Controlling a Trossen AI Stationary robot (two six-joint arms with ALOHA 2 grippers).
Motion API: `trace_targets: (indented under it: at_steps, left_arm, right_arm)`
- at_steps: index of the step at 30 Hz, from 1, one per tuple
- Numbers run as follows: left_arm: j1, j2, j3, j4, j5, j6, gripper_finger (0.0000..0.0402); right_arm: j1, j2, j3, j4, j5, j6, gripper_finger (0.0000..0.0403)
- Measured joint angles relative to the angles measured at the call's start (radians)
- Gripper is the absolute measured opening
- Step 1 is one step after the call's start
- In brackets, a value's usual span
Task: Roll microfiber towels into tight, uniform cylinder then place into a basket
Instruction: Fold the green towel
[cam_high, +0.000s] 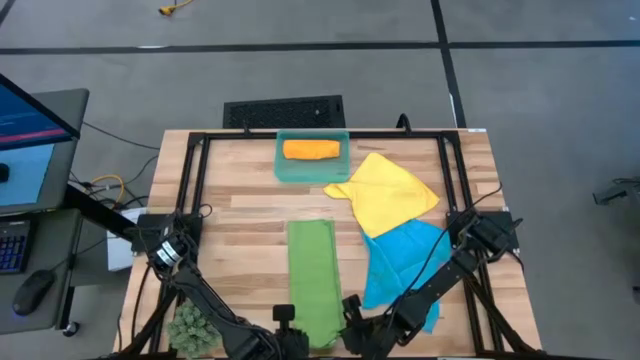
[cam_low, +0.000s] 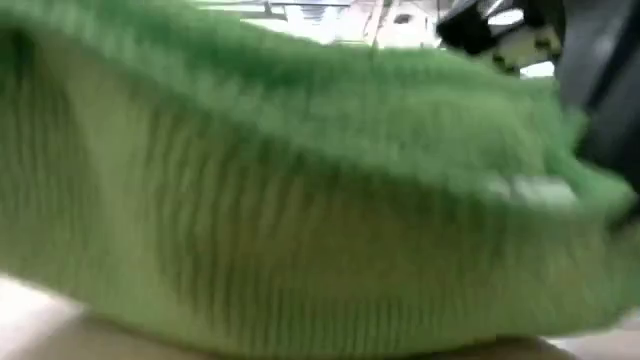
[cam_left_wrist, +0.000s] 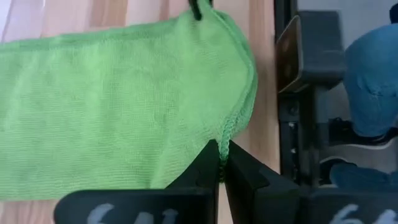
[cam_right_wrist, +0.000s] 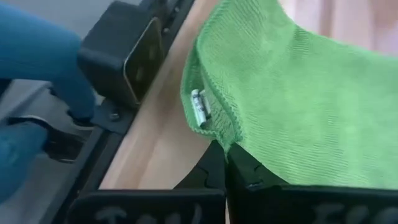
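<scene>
The green towel, folded into a long strip, lies at bottom centre of the table. The left gripper and right gripper each pinch a near corner. The orange towel sits rolled in the basket, upper centre.

Wooden table across the middle of the frame, spiky green plant ball at lower left, flat black panel above the table, computer monitor at far left, mouse below it.
</scene>
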Motion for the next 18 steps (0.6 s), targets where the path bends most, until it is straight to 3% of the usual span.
trace_targets:
  at_steps: [6,12,18]
  left_arm:
    - [-0.004,-0.001,0.049,-0.046,-0.002,-0.008,0.0001]
    - [-0.033,-0.003,0.082,-0.054,-0.027,0.008,0.0]
    - [-0.058,-0.005,0.146,-0.168,-0.096,0.001,0.0]
  right_arm:
    - [0.037,0.0,0.12,-0.145,0.097,0.002,0.0007]
    - [0.083,-0.001,0.195,-0.191,0.149,0.002,0.0003]
    - [0.1,-0.001,0.227,-0.219,0.2,0.001,0.0005]
